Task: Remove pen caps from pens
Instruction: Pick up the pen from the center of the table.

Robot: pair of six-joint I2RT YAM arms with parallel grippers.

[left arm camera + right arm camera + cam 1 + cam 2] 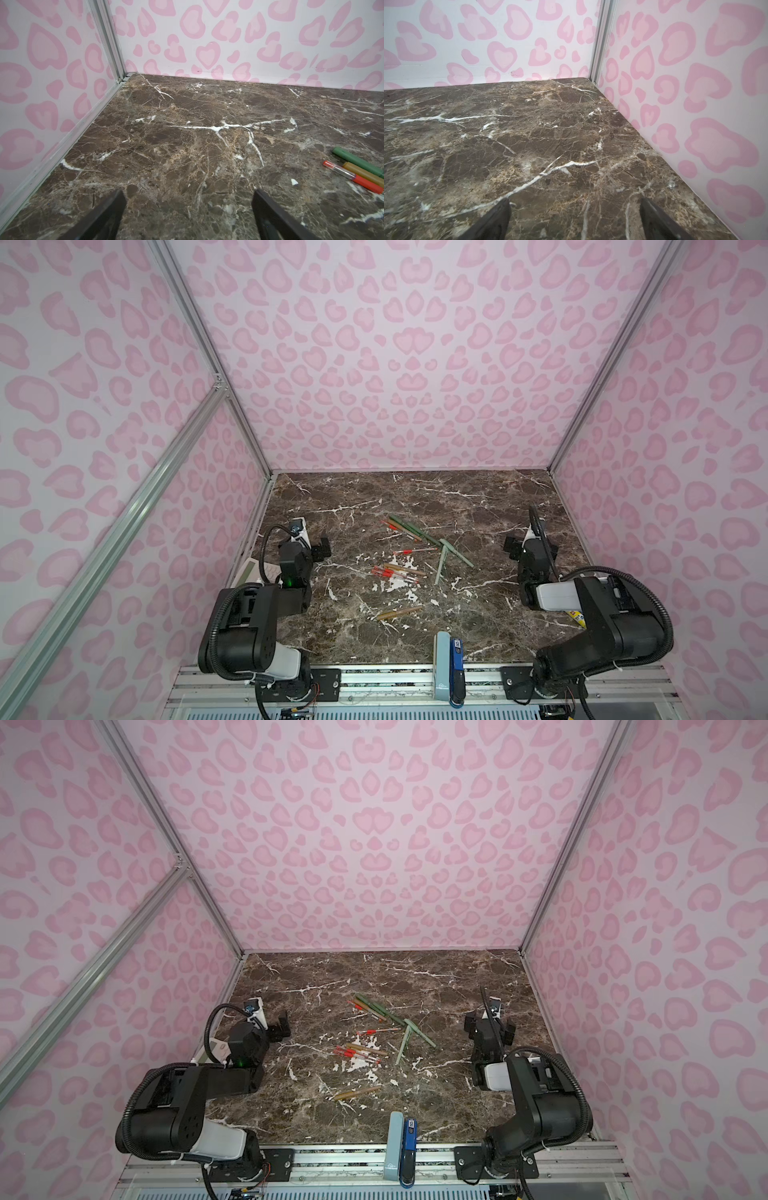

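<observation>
The left hand (189,199) is hovering wide open and empty over the counter (457,497) near its left edge, the pens (415,531) are lying scattered mid-counter, one tan pen (399,612) lying apart toward the front, and the right hand (574,203) is hovering wide open, empty, near the right edge.

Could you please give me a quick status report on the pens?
Left gripper, right gripper open, empty, at either side. Thin green, tan and red-and-clear pens scattered on brown marble tabletop, none gripped. Nothing blocking them.
</observation>
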